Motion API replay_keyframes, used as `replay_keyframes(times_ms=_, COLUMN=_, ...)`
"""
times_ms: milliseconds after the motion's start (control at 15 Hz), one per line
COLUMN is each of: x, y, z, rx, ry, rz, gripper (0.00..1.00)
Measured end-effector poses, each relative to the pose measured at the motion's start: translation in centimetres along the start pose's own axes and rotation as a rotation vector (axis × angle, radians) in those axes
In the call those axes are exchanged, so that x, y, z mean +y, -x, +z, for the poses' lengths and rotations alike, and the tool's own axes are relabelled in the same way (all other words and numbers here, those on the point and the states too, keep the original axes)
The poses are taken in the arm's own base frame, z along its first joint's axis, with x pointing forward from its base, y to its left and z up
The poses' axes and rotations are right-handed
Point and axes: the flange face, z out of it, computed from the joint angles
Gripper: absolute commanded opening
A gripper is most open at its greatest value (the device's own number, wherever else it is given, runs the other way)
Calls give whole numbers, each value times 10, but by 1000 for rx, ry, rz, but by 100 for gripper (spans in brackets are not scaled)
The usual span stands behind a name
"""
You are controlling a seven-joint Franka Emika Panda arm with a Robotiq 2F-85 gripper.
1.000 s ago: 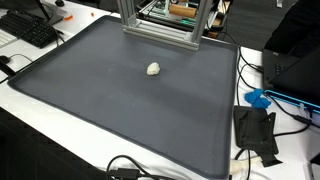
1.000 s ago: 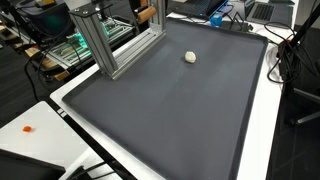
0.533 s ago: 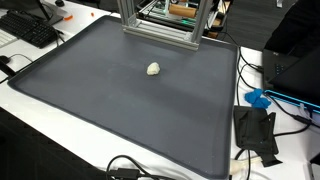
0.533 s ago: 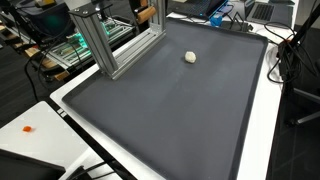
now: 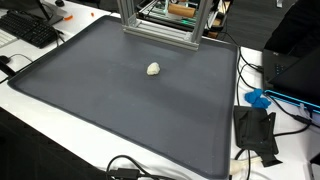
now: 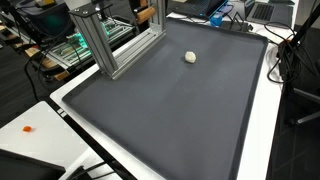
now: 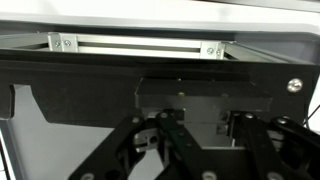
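Observation:
A small off-white lump (image 5: 153, 69) lies on a large dark grey mat (image 5: 120, 110); both also show in an exterior view, the lump (image 6: 190, 57) on the mat (image 6: 170, 120). The arm and gripper show in neither exterior view. In the wrist view my gripper (image 7: 210, 150) shows only its dark finger linkages at the bottom edge. They are spread apart with a black block between them. They face a black panel and an aluminium bar (image 7: 140, 45) close ahead. The lump is out of the wrist view.
An aluminium extrusion frame (image 5: 160, 25) stands at the mat's far edge, also seen in an exterior view (image 6: 105, 40). A keyboard (image 5: 30, 28), cables, a blue object (image 5: 258, 98) and a black box (image 5: 255, 130) lie beside the mat. A small orange item (image 6: 27, 129) sits on a white surface.

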Motion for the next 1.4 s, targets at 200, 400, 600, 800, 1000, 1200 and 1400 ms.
replay_keyframes(times_ms=200, x=0, y=0, z=0, rx=0, ry=0, rz=0, gripper=22)
replay_keyframes(times_ms=400, x=0, y=0, z=0, rx=0, ry=0, rz=0, gripper=22)
replay_keyframes(times_ms=600, x=0, y=0, z=0, rx=-1, ry=-1, rz=1, gripper=22)
replay_keyframes(times_ms=800, x=0, y=0, z=0, rx=0, ry=-1, rz=3, gripper=22)
replay_keyframes(times_ms=1000, x=1, y=-2, z=-4, rx=7, ry=-3, rz=9, gripper=22)
replay_keyframes(times_ms=1200, x=5, y=-8, z=-18, rx=41, ry=-2, rz=17, gripper=22)
replay_keyframes(times_ms=1400, x=11, y=-17, z=-37, rx=100, ry=-8, rz=31, gripper=22)
